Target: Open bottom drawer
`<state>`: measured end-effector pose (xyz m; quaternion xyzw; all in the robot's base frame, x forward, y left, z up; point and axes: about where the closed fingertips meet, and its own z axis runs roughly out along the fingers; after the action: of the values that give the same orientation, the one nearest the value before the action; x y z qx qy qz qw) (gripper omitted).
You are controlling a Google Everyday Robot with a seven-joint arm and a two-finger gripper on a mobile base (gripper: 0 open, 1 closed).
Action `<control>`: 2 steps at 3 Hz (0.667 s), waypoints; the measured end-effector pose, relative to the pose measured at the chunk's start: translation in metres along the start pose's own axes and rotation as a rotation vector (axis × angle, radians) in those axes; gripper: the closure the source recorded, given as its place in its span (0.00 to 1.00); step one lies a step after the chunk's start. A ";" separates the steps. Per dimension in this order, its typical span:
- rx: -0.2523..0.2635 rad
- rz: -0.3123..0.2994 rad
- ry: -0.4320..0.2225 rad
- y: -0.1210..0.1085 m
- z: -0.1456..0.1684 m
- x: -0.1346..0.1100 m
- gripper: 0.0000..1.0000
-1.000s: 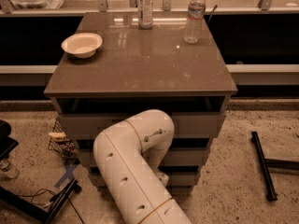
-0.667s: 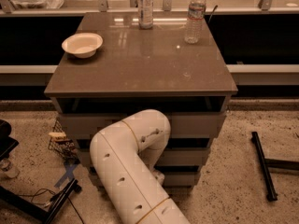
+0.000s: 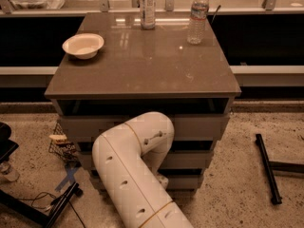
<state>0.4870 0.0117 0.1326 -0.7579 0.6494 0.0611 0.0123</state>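
Observation:
The cabinet has three grey-beige drawer fronts stacked under its brown top. The bottom drawer is the lowest, slimmest front, just above the floor; its handle is hidden behind my arm. My white arm rises from the lower edge, bends at an elbow in front of the top drawer and reaches down to the bottom drawer's centre. The gripper is almost wholly hidden behind the arm; only a small pale part shows against the bottom drawer front.
On the cabinet top stand a white bowl, a can-like bottle and a clear water bottle. A black bar lies on the floor at right. A wire basket and black stand legs are at left.
The arm's elbow has shifted very slightly to the left. The drawers look the same.

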 end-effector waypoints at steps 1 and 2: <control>-0.002 0.000 0.000 0.001 0.001 0.000 0.72; -0.005 0.001 0.000 0.003 0.002 0.000 0.64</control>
<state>0.4844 0.0113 0.1307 -0.7578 0.6494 0.0626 0.0106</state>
